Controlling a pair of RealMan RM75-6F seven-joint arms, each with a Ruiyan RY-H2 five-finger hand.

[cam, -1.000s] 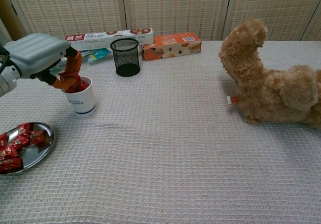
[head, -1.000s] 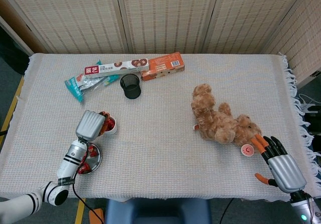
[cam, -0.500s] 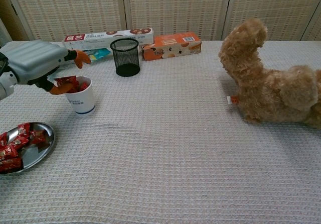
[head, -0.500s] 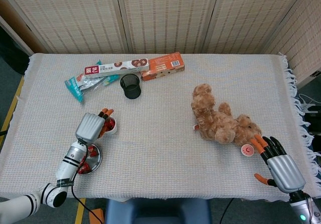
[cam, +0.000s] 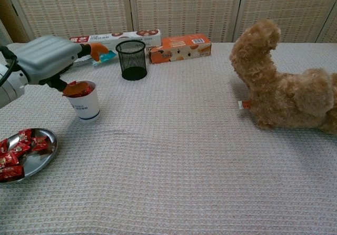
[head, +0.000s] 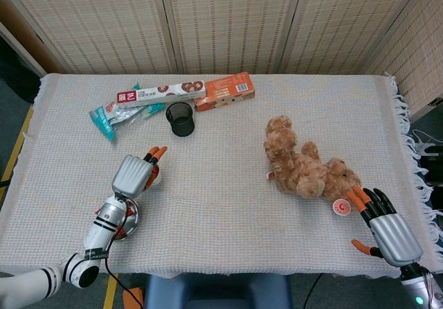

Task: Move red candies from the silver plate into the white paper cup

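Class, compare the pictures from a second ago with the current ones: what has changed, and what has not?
The left hand let go of a red candy into the white paper cup, spread its fingers and drifted slightly rightward above it. The silver plate, the teddy bear, the mesh cup and the right hand stayed put.

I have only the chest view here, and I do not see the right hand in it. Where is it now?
Observer: The right hand is at the near right corner of the table, fingers spread, holding nothing.
Operator: Is something lying near it?
Observer: Yes. A small round pink thing lies between its fingertips and the teddy bear. I cannot tell whether the fingertips touch it.
Operator: And from above, is the left hand over the cup?
Observer: Yes. The left hand covers most of the white paper cup; only the cup's right edge shows beside it.
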